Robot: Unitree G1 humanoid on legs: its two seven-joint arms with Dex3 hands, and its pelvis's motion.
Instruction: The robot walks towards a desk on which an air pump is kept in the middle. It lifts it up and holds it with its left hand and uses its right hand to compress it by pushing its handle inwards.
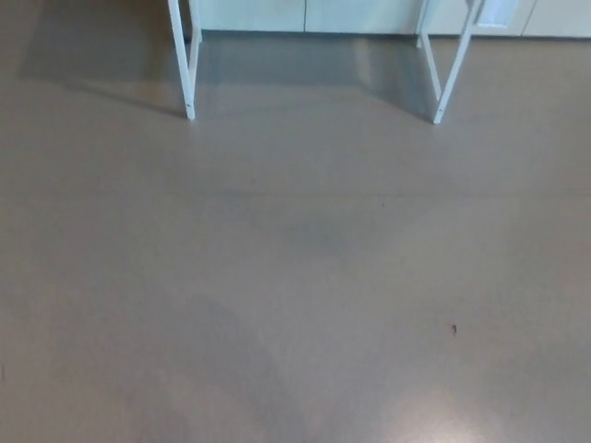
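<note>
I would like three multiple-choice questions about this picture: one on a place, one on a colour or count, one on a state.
1. Where do the desk legs stand in the head view?
A. along the top edge
B. in the middle
C. at the bottom edge

2. What colour are the desk legs?
A. black
B. white
C. red

3. What shows of the robot's hands?
A. both hold the pump
B. one rests on the floor
C. neither is in view

Answers: 1 A, the left desk leg and the right desk leg reach the floor near the top. 2 B, both legs are white. 3 C, only floor, legs and pale cabinet fronts show; no hand, no pump.
</note>
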